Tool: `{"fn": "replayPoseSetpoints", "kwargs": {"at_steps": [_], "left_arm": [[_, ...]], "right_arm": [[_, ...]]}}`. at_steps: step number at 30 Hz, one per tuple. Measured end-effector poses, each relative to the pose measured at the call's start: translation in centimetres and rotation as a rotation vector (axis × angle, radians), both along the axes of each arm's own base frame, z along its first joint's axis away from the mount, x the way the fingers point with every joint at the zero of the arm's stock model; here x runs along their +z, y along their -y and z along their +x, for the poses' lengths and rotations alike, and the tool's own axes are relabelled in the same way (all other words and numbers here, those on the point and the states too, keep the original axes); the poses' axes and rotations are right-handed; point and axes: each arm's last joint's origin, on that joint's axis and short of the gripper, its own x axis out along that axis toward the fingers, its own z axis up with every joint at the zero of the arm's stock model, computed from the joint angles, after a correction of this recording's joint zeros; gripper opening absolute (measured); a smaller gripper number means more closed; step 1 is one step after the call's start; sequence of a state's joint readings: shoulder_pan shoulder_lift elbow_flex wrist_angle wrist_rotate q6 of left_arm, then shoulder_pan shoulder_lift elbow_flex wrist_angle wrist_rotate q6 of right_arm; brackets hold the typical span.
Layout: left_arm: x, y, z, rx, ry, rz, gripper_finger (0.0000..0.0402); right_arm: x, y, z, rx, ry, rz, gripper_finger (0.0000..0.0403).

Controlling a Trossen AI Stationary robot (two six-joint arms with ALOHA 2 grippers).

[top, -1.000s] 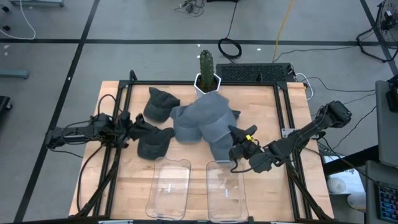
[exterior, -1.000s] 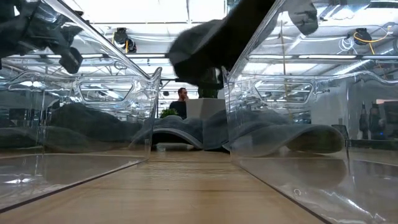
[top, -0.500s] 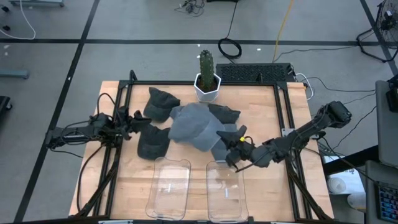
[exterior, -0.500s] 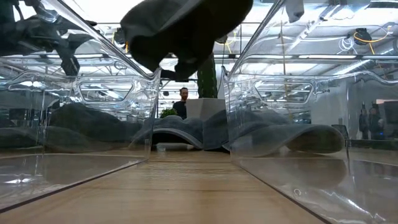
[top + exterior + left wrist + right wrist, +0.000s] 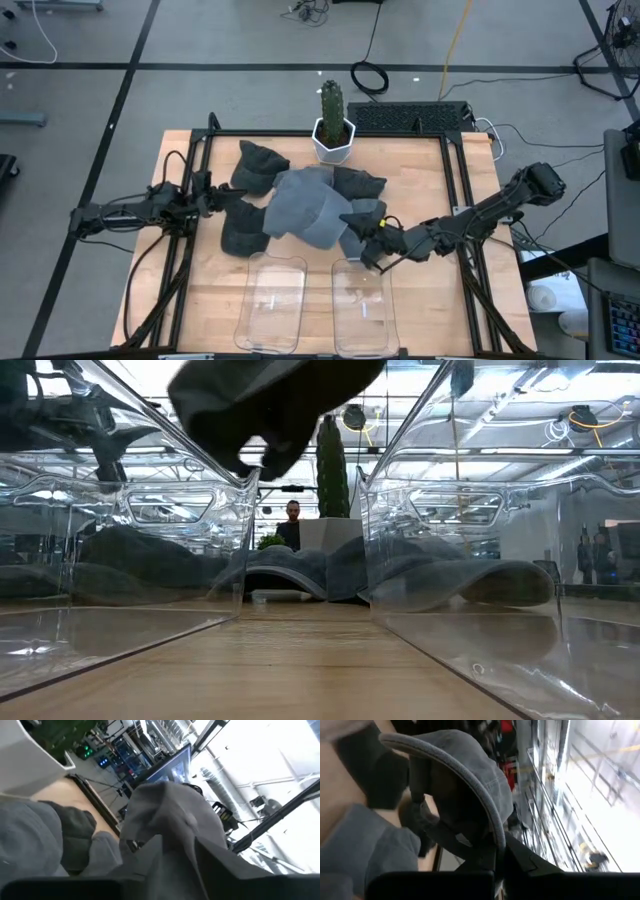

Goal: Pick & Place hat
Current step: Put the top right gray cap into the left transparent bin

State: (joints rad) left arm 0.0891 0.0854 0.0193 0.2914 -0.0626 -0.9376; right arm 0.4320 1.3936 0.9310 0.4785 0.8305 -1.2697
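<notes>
A light grey hat (image 5: pixel 300 205) hangs over the middle of the table, above a pile of hats. My right gripper (image 5: pixel 363 233) is shut on it at its right side. The low view shows this hat (image 5: pixel 270 405) high up. Its hollow inside faces the right wrist camera (image 5: pixel 470 775). Dark hats (image 5: pixel 258 165) (image 5: pixel 245 232) (image 5: pixel 360 185) lie on the wood around it. My left gripper (image 5: pixel 212 197) stays at the table's left edge, next to a dark hat. My right gripper pinches the grey hat's brim (image 5: pixel 497 845) between its two fingers. The fingers lie about level and come from the table's right side. The hat stands out from them toward the table's left, lifted clear of the table.
Two clear plastic bins (image 5: pixel 268 300) (image 5: pixel 362 305) stand side by side at the near edge, just in front of the held hat. A cactus in a white pot (image 5: pixel 332 130) stands at the far edge. A black frame (image 5: pixel 455 180) runs along both table sides.
My right gripper has moved a little toward the table's left and turned at the wrist, staying shut. The grey hat has swung with it toward the left and hangs over the pile's middle.
</notes>
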Motion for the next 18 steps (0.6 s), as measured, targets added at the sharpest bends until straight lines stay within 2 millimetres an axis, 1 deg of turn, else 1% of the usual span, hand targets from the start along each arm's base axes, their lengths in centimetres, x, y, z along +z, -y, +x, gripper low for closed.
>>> {"fn": "replayPoseSetpoints", "kwargs": {"at_steps": [3, 6, 9, 11, 13, 16, 18], "left_arm": [[0.1, 0.0, 0.4, -0.021, 0.009, -0.053, 0.0194], [0.3, 0.1, 0.9, -0.096, 0.027, -0.071, 0.0252], [0.4, 0.2, 1.4, -0.140, 0.034, -0.089, 0.0293], [0.3, 0.2, 1.7, -0.131, 0.028, -0.094, 0.0308], [0.1, 0.1, 2.0, -0.123, 0.006, -0.107, 0.0315], [-0.1, 0.1, 2.5, -0.126, -0.009, -0.127, 0.0313], [0.0, 0.0, 2.8, -0.130, 0.010, -0.130, 0.0308]], "right_arm": [[0.0, 0.6, 0.4, 0.048, 0.002, 0.013, 0.0000], [0.0, 1.3, 0.6, 0.047, 0.010, 0.033, 0.0000], [0.2, 1.6, 0.8, 0.038, 0.017, 0.016, 0.0000], [0.3, 1.7, 0.8, 0.064, 0.029, 0.019, 0.0000], [0.3, 1.7, 0.9, 0.105, 0.033, 0.026, 0.0000], [0.3, 1.9, 1.1, 0.121, 0.029, 0.031, 0.0000], [0.3, 2.1, 1.1, 0.114, 0.030, 0.033, 0.0000]]}}
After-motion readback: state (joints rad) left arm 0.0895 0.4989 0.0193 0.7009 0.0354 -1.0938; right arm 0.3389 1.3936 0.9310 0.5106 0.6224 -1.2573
